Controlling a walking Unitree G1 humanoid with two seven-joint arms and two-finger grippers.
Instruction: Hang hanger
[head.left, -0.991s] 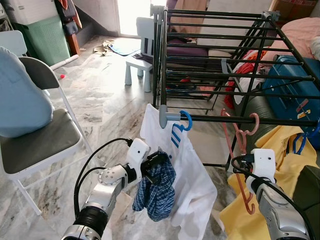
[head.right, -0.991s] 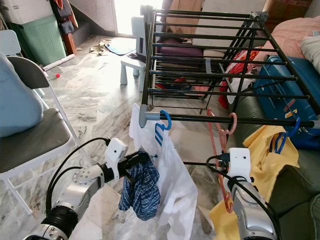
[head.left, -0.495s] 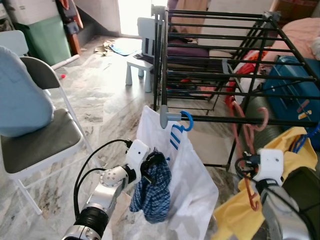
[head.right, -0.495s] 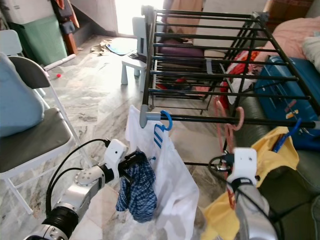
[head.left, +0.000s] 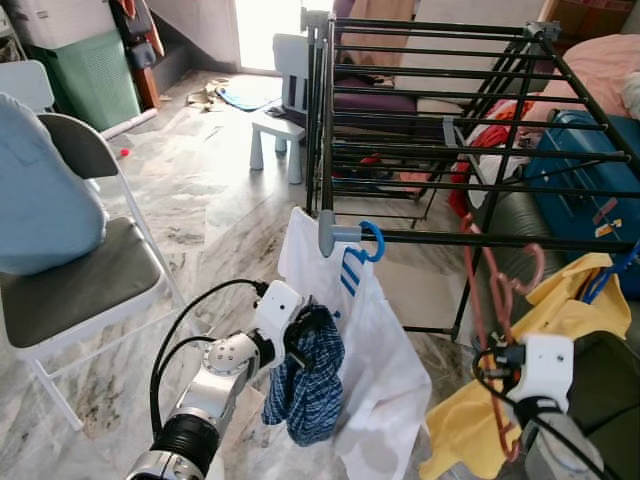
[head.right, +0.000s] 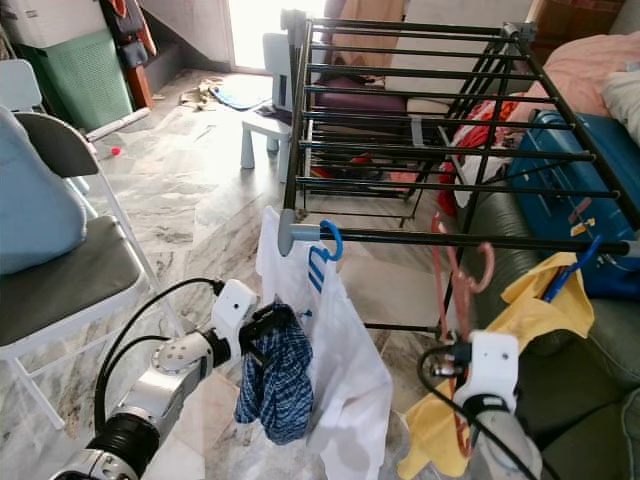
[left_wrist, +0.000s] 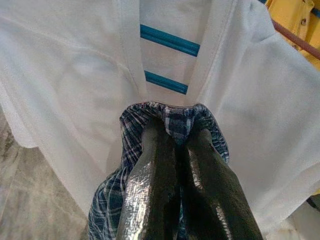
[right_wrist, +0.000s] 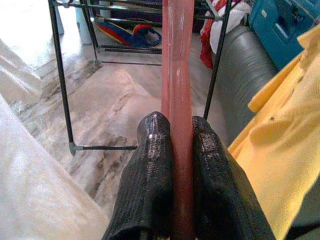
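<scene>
Daylight pours from a doorway (head.left: 262, 30) at the far end, glaring white on the marble floor (head.left: 200, 200). Head views are sharp; wrist views soften close up.

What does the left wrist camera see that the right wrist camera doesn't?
The left wrist view has the left gripper pinching blue plaid cloth in front of a white shirt on a blue plastic hanger. The right wrist view has the right gripper clamped on a pink plastic hanger, with the black metal drying rack and marble floor beyond. Both catch some yellow cloth.
</scene>
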